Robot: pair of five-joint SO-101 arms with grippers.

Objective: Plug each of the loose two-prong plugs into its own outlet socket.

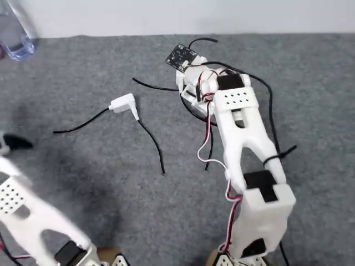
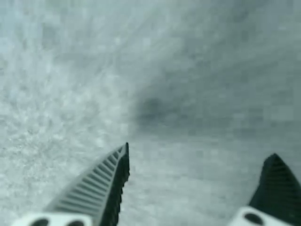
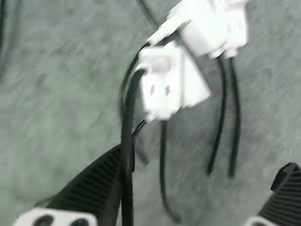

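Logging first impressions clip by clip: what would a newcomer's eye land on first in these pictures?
The white right arm stands out first, stretched over the grey table toward its far side. Its open tool hovers by a white socket block among black cords. Next comes a lone white plug, lying loose on the table left of that arm.

A clear bluish container (image 1: 12, 33) is set at the far corner of the grey felt-covered desk (image 1: 83, 183) (near the white wall (image 1: 166, 14)).

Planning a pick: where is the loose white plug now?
High view: the white plug lies on the grey mat, left of the right arm.
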